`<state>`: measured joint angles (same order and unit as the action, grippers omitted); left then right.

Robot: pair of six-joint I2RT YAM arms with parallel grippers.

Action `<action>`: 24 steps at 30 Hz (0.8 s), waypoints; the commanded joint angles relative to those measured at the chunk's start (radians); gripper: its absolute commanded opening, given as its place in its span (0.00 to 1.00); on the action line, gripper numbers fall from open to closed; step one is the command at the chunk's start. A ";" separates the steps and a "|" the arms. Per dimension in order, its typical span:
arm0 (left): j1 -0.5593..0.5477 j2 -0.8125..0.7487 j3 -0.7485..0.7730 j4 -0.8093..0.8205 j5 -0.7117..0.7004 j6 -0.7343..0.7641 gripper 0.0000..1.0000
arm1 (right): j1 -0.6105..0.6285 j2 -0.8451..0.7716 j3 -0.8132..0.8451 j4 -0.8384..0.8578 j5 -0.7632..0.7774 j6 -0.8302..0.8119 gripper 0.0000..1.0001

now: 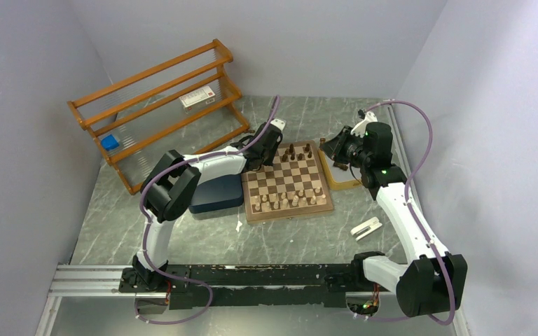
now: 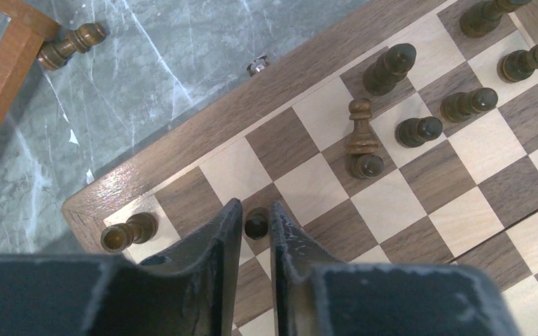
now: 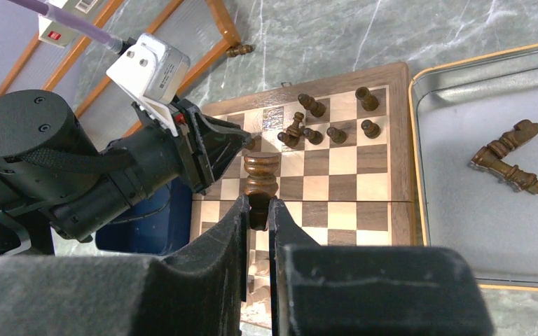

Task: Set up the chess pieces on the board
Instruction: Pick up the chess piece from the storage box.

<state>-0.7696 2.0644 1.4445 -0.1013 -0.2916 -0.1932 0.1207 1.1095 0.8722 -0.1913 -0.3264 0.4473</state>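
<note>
Fingers of the left gripper (image 2: 255,210): narrowly parted, one on each side of a small dark pawn (image 2: 256,224) that stands upright near the far left corner of the board (image 2: 182,155). From where I stand I cannot tell whether the pads touch it.

Fingers of the right gripper (image 3: 258,206): pressed onto one end of a dark turned piece (image 3: 260,171), which juts forward past the tips. It is held up off the table by the board's far right corner.

Corner piece (image 2: 127,233): dark, upright on the far left corner square, just beside the left fingers.

Dark chessmen (image 2: 420,130): a loose group on the far rows. Most stand upright. One tipped piece (image 2: 361,126) leans against a pawn.

Cream chessmen (image 1: 287,201): ranged along the board's near rows.

Stray piece (image 2: 70,45): dark, lying on its side on the marbled table (image 2: 182,63), off the board beyond its far edge, near the foot of the wooden rack (image 1: 157,105).

Yellow-rimmed metal tray (image 3: 420,105): just right of the board, with two dark pieces (image 3: 508,161) lying flat in it, touching each other.

Dark blue tray (image 1: 214,194): against the board's left side, under the left arm.

White object (image 1: 366,227): small, on the table near the board's near right corner.
</note>
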 commanded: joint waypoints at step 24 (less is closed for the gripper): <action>0.041 -0.149 0.173 -0.093 0.227 -0.108 0.52 | 0.004 0.094 0.005 0.031 -0.153 0.008 0.00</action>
<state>-0.7593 2.0182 1.5547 -0.1802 -0.1696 -0.2634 0.1207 1.1744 0.8722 -0.1829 -0.4057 0.4480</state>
